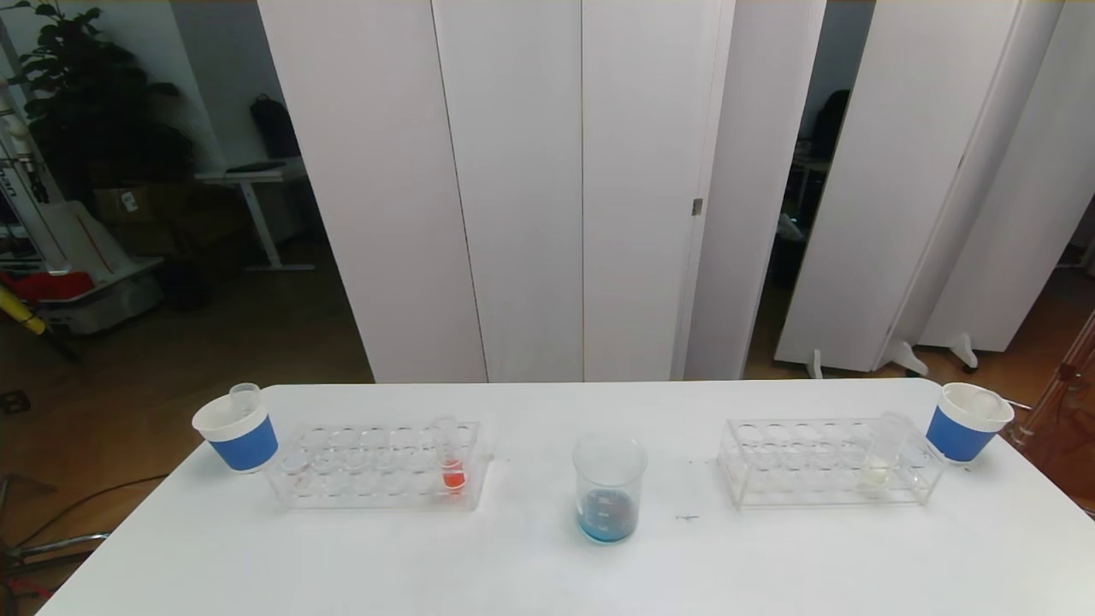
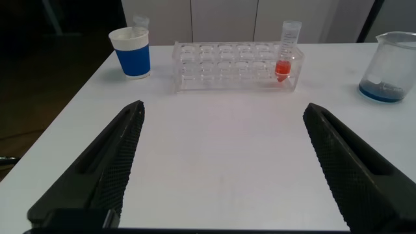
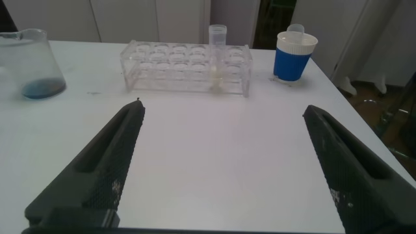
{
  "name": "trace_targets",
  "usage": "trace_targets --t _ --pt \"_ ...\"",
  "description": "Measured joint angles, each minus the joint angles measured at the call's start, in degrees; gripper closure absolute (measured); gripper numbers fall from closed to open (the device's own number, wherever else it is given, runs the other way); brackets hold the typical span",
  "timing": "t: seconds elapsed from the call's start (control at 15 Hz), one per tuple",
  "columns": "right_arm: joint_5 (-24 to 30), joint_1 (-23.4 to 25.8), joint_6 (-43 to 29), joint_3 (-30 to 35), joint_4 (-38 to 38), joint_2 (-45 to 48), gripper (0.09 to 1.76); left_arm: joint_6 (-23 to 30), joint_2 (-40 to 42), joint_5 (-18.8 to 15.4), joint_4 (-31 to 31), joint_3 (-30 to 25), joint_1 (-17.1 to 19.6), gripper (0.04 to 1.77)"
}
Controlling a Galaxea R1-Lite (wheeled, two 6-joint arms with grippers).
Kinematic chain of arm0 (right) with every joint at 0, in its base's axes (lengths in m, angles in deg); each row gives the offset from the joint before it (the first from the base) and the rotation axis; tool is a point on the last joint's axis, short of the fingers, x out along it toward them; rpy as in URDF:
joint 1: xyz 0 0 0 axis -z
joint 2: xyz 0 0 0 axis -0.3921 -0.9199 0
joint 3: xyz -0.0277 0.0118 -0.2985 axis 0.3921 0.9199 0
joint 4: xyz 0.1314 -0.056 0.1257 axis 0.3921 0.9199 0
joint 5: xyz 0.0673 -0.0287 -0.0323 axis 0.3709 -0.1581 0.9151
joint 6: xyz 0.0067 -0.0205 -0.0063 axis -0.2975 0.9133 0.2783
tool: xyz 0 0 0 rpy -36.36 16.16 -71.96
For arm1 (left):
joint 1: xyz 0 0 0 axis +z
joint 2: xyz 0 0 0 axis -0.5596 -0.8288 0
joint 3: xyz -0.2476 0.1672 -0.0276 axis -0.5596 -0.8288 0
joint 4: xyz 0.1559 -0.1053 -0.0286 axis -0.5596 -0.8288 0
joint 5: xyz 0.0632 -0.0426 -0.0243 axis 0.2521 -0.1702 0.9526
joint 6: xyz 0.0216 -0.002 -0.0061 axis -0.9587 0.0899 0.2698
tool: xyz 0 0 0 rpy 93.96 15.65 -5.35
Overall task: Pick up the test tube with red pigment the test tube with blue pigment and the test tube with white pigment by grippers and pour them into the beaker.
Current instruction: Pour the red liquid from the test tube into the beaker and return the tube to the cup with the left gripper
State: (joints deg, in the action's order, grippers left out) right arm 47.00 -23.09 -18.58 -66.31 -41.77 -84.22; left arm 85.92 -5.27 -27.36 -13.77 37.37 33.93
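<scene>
The clear beaker (image 1: pixel 608 488) stands mid-table with a shallow layer of blue liquid in it. The test tube with red pigment (image 1: pixel 451 458) stands upright at the beaker-side end of the left rack (image 1: pixel 376 466). In the right rack (image 1: pixel 821 462) the test tube with white pigment (image 1: pixel 881 453) stands near the outer end. No test tube with blue pigment is in view. My left gripper (image 2: pixel 223 107) hovers open and empty over bare table, short of the red tube (image 2: pixel 286 52). My right gripper (image 3: pixel 223 107) is open and empty too, well back from the white tube (image 3: pixel 217 58). Neither arm appears in the head view.
A blue-and-white paper cup (image 1: pixel 239 432) sits beyond the left rack with a clear tube (image 1: pixel 245 398) standing in it. A second cup (image 1: pixel 965 423) sits at the table's far right corner. The white table (image 1: pixel 513 582) ends close behind the racks.
</scene>
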Motion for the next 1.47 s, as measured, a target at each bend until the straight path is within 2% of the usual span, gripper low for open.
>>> trace_targets --t 0.4,0.53,0.73,0.93,1.07,1.27,1.47 --pt "0.05 0.0 -0.01 0.0 0.0 0.0 0.1 0.09 0.0 0.02 0.33 -0.1 0.0 0.07" --pt "0.0 0.0 -0.01 0.0 0.0 0.0 0.1 0.9 0.0 0.11 -0.3 2.54 0.0 0.07" --pt "0.0 0.0 -0.01 0.0 0.0 0.0 0.1 1.13 -0.49 -1.08 -5.28 11.3 0.0 0.07" --pt "0.0 0.0 0.0 0.0 0.0 0.0 0.1 1.13 -4.33 -1.94 -6.95 21.07 -0.06 0.07" --pt "0.0 0.0 -0.01 0.0 0.0 0.0 0.1 1.16 -9.07 -1.83 -7.05 27.76 -0.83 0.07" --pt "0.02 0.0 -0.04 0.0 0.0 0.0 0.1 1.13 -17.82 -1.12 -7.01 37.41 -4.3 0.07" --pt "0.02 0.0 0.0 0.0 0.0 0.0 0.1 1.16 -28.0 -0.79 -3.79 43.84 -5.88 0.07"
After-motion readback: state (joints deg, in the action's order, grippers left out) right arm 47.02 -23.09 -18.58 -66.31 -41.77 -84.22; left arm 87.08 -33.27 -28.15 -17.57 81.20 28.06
